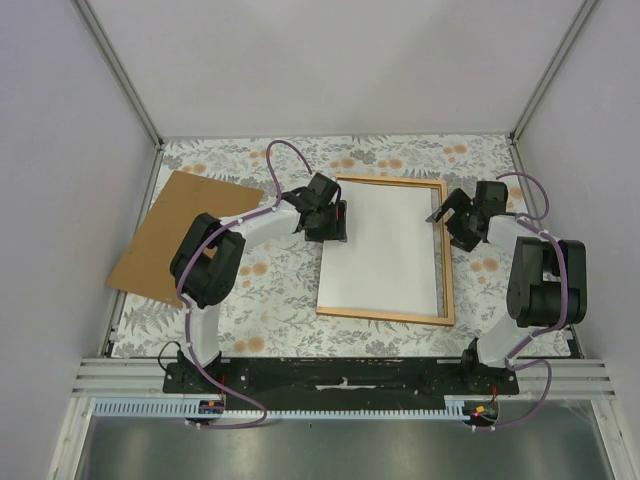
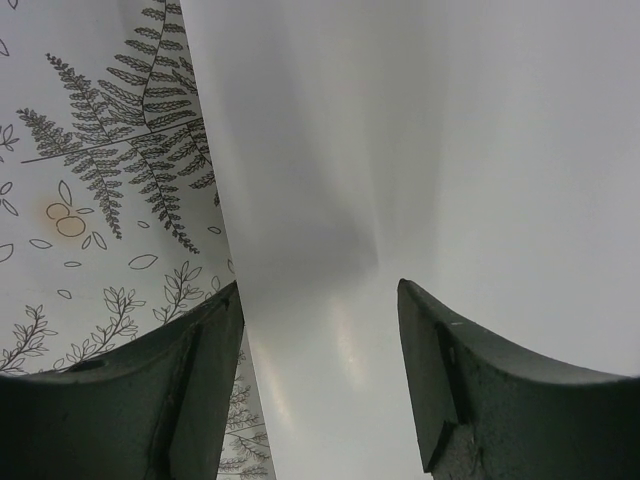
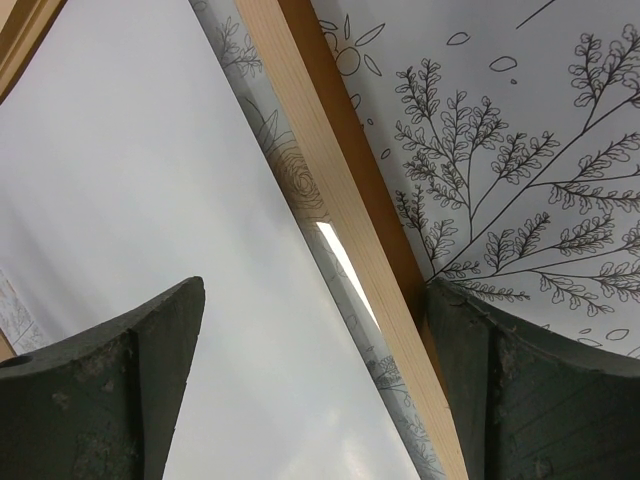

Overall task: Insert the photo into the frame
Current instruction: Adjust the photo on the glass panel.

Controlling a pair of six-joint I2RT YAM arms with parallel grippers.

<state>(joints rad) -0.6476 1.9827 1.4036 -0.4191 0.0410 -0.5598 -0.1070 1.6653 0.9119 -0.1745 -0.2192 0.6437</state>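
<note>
Both claws are gaping: your left gripper [image 2: 318, 300] is straddling the photo [image 2: 450, 150] edge, your right gripper [image 3: 315, 290] the frame [image 3: 290, 100] rail. You're wanting to slide the photo rightward, flat.

text: none legible | labels: none | brands: none | numbers: none | signs: none

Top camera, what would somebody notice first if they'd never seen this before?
Probably the big white sheet in the middle: the photo, lying blank side up on the orange-brown frame. Next come the two black arms reaching in, with the left gripper at the sheet's left edge and the right gripper by the frame's right rail. A brown board lies off to the left.
</note>
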